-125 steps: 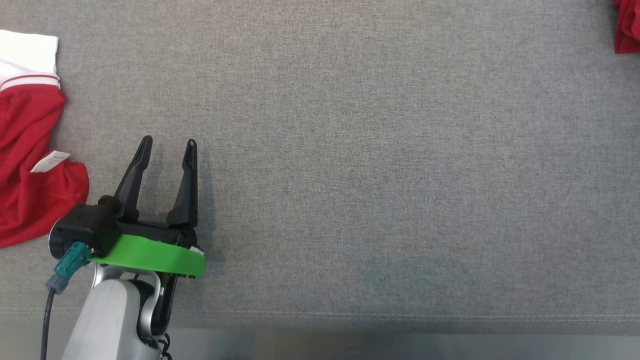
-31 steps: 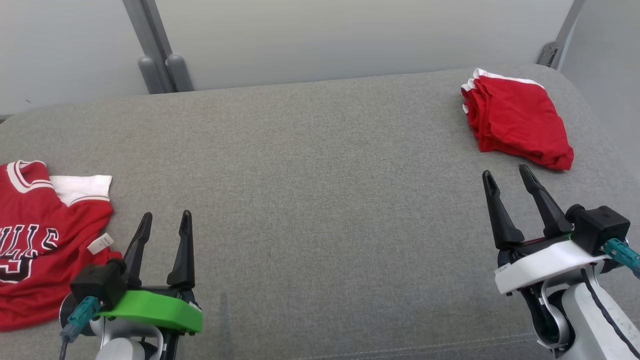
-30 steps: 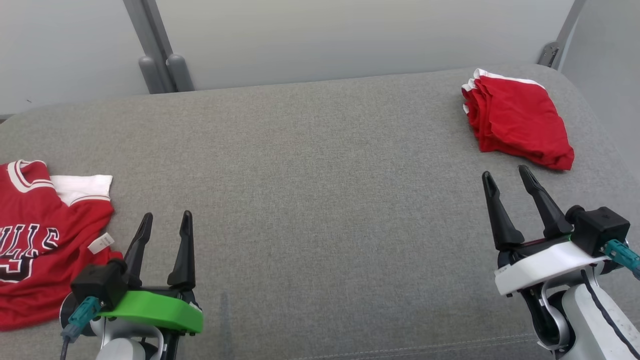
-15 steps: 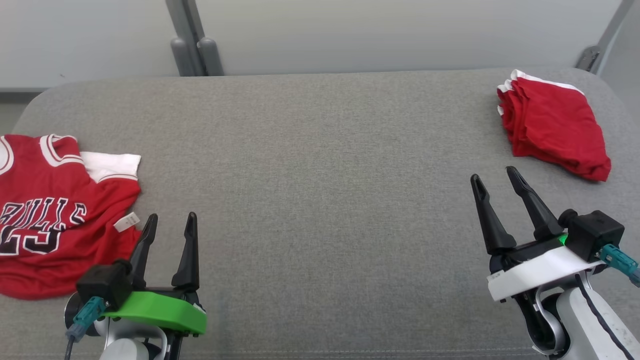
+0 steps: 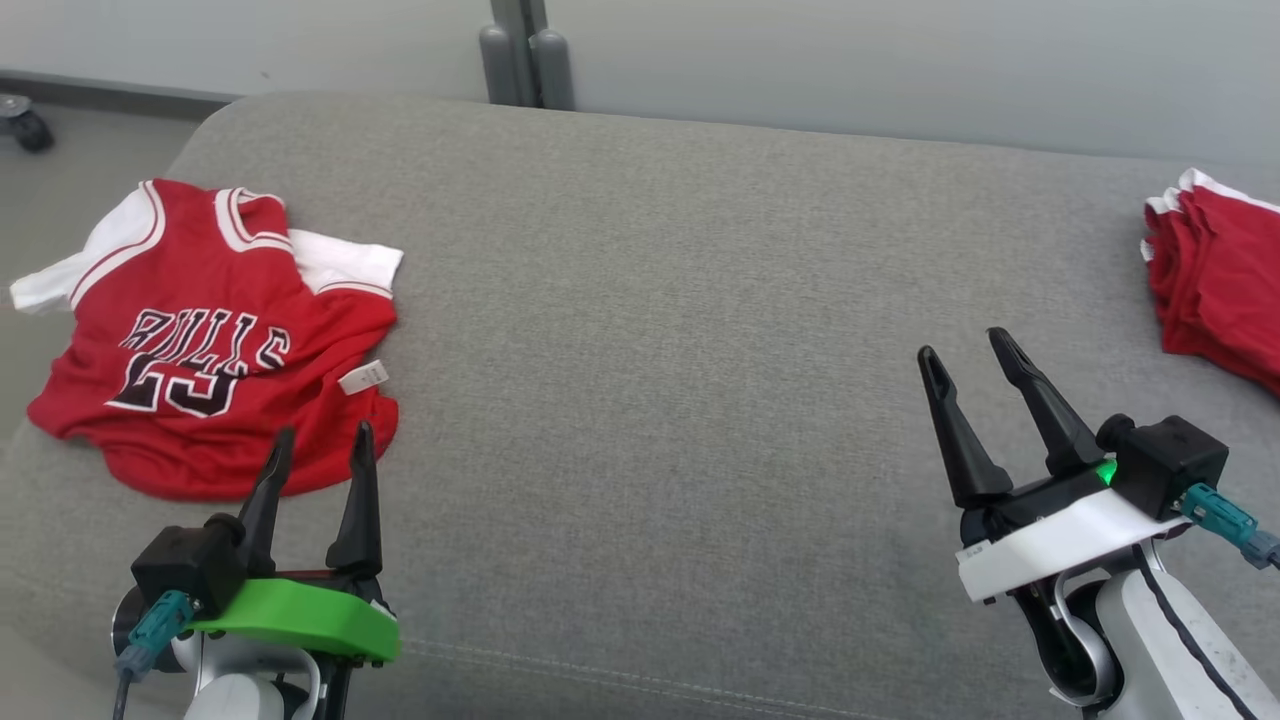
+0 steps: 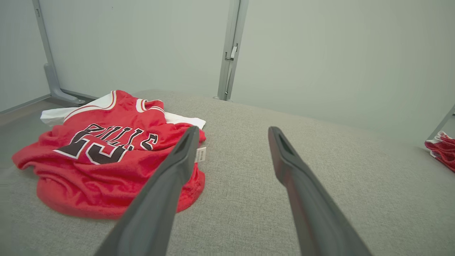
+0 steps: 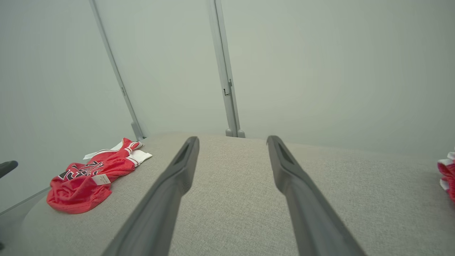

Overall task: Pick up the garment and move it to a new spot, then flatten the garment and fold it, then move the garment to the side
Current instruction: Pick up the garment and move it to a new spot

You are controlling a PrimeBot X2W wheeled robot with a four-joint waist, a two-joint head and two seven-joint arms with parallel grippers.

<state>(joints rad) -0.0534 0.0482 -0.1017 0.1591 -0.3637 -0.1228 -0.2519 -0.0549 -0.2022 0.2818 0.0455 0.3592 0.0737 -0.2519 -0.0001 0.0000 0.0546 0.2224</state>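
Head camera swung left; jersey [image 5: 200, 340] now fully seen. Left gripper [image 5: 325, 432], right gripper [image 5: 963, 343] both spread, holding nothing. Risk: pinching one loose layer drags jersey bunched.

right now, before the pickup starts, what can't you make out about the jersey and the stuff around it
Red folded stack: head view, cut off by the right edge, so its count and full shape are unknown.
Tag on the jersey: print too small to read in these views.
Part of the jersey's hem: left wrist view, hidden behind a finger of the left gripper.
Wheel: head view, cut by the left edge.
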